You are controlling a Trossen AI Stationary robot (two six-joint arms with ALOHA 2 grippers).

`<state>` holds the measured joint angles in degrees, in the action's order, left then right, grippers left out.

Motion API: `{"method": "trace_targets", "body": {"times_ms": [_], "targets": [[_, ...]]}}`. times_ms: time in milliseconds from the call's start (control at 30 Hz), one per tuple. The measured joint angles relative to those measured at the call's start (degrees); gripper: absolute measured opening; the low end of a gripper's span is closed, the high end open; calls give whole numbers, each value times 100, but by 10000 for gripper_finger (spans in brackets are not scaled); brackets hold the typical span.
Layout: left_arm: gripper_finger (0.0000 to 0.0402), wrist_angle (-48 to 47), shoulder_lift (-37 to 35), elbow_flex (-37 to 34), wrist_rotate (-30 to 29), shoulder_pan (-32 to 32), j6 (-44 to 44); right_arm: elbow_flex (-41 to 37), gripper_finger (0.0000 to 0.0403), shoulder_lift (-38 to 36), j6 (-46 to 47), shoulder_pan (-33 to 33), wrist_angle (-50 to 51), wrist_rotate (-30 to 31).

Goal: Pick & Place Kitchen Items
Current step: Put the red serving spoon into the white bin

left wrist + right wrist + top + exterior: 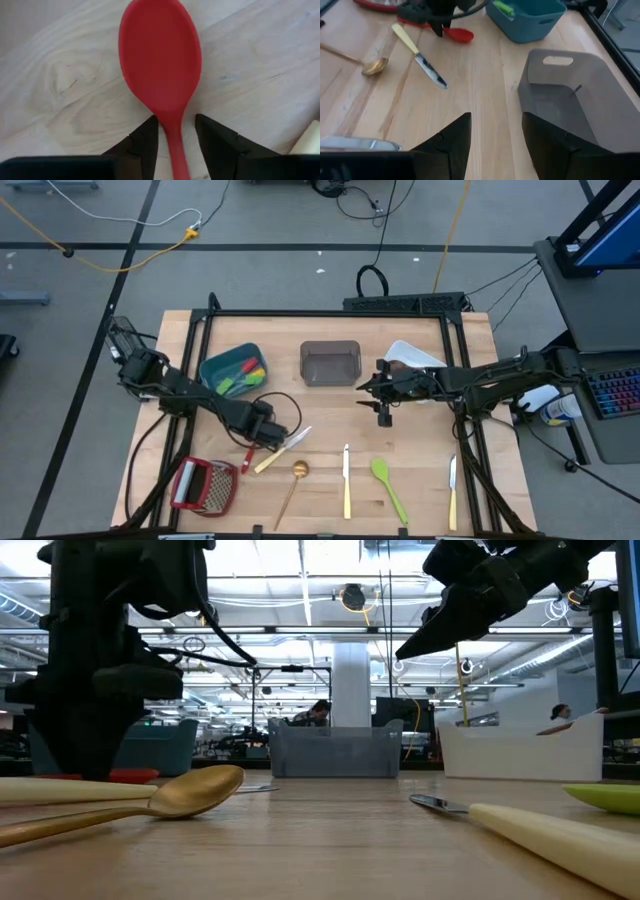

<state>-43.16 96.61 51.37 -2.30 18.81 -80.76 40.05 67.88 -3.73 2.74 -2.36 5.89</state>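
The left gripper [176,137] straddles the red spoon's [160,60] neck on the table [260,65], fingers apart (not pinching); the right gripper [496,135] hangs open, empty, beside the grey bin [575,100]

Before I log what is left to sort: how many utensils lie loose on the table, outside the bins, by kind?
Cream-handled knives: 3
Gold spoon: 1
Red spoon: 1
Green spoon: 1
Total: 6
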Motion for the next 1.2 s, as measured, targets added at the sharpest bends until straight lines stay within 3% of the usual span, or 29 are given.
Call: {"method": "trace_targets", "body": {"times_ms": [267, 433, 667, 867, 1033, 1200], "targets": [[18, 47, 5, 24, -165, 7, 231, 0, 169, 1, 0, 0, 9, -2], [28, 0, -40, 303, -577, -9, 681, 0, 169, 2, 1, 0, 3, -2], [15, 264, -390, 1129, -2038, -44, 1704, 0, 169, 31, 471, 0, -54, -2], [25, 1550, -436, 1539, -3037, -186, 3274, 0, 169, 31, 757, 72, -204, -10], [15, 3162, -410, 1560, -3144, -439, 4708, 0, 169, 273, 750, 337, -1038, 19], [23, 4310, -404, 1558, -3324, -615, 5593, -2, 169, 886, 585, 562, -2574, 352]]}}
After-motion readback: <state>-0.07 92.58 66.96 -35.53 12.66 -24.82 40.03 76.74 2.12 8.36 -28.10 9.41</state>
